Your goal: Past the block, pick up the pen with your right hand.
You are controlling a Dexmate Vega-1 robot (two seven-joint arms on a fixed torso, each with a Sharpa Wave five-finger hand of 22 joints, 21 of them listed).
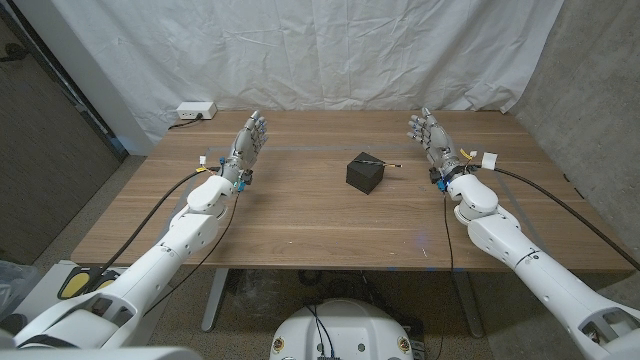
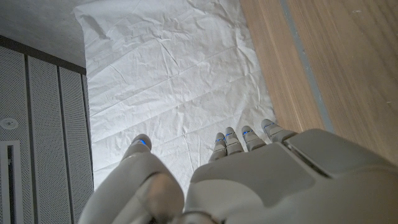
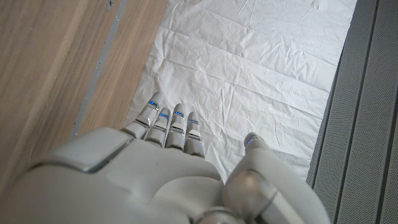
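**Pen on the block, both hands empty**

Far left, at the bench's (image 1: 300, 235) back corner: a white power strip (image 1: 194, 111) with its cable, well clear of the work.

Left hand (image 1: 248, 143): raised over the left side of the bench, fingers apart and pointing toward the backdrop, holding nothing. The left wrist view shows the fingertips (image 2: 249, 135) extended side by side with the thumb set off, white cloth beyond them.

Centre: black block (image 1: 365, 173), sitting alone on the wood. The pen (image 1: 378, 159) lies across the top of it; it is thin and dark, with a light tip poking out past the block's right upper corner. Its long axis runs roughly across the bench, left to right, slightly slanted. It touches the block.

Right hand (image 1: 428, 133): held up over the right side of the bench, fingers spread, nothing in them. The right wrist view confirms open fingertips (image 3: 168, 118), with wood to one side.

Judgement: the pen lies to the left of the right hand and a little nearer the robot; the right hand is the closer of the two. The reach goes inward, to the block's top, with the fingers closing across the pen's length.
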